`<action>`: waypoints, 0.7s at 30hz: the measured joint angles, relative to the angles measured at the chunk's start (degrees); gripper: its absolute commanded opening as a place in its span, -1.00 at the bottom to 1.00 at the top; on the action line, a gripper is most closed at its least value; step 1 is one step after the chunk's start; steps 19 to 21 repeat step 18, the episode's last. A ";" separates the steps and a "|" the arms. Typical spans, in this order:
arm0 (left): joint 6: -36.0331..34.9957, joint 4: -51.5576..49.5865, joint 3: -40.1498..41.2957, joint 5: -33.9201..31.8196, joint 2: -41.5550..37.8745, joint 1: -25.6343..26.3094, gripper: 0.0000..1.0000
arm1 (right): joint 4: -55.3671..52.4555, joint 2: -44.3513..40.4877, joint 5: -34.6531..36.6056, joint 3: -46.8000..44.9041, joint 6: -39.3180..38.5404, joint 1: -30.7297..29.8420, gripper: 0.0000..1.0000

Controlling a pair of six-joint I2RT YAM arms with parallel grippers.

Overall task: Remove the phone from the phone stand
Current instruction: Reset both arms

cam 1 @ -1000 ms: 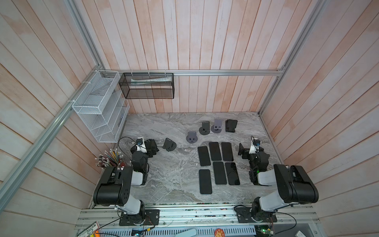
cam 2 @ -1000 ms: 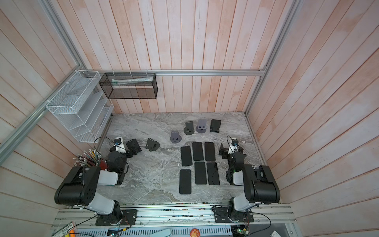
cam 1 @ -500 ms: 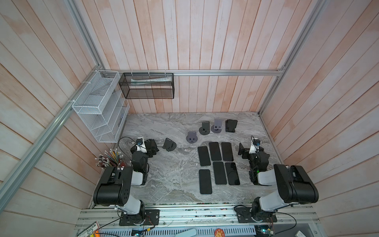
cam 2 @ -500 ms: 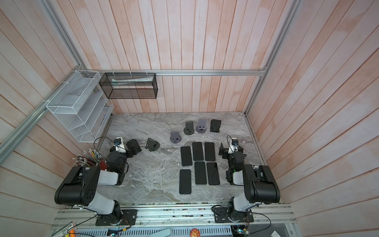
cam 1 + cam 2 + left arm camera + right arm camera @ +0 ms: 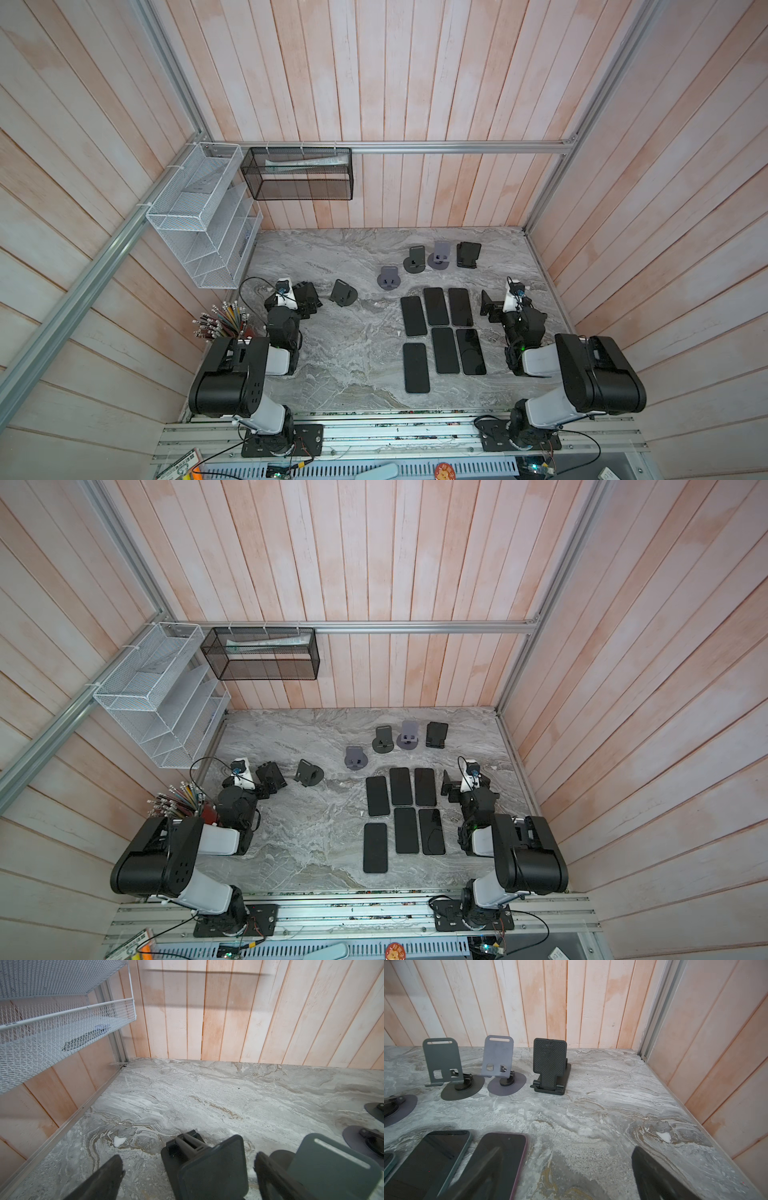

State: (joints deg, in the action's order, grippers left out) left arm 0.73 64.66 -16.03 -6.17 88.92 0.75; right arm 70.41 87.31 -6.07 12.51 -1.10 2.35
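Several black phones (image 5: 436, 307) lie flat, screens up, in two rows on the marble table (image 5: 353, 353). Every phone stand in view bears no phone. My left gripper (image 5: 306, 300) (image 5: 189, 1169) is open around a small black stand (image 5: 207, 1167), with its fingers (image 5: 112, 1172) apart from the stand on both sides. My right gripper (image 5: 489, 306) (image 5: 566, 1167) is open and holds nothing, low over the table beside a purple-rimmed phone (image 5: 508, 1147). A dark green stand (image 5: 442, 1059), a lilac stand (image 5: 498, 1055) and a textured black stand (image 5: 550, 1059) line the back.
Beside the left gripper stands another dark green stand (image 5: 343, 293) (image 5: 332, 1167), and past it a grey one (image 5: 388, 278). A white wire rack (image 5: 199, 216) and a black mesh basket (image 5: 297, 174) hang on the walls. A cup of pencils (image 5: 220, 322) stands at the table's left edge.
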 measured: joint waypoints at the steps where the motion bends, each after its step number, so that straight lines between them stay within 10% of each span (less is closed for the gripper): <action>1: 0.00 0.00 0.00 -0.02 0.00 0.00 1.00 | -0.09 0.00 0.31 0.04 0.13 0.00 0.96; 21: 0.00 0.00 0.00 0.00 0.00 0.00 1.00 | -1.53 0.00 3.65 0.72 1.14 0.02 0.95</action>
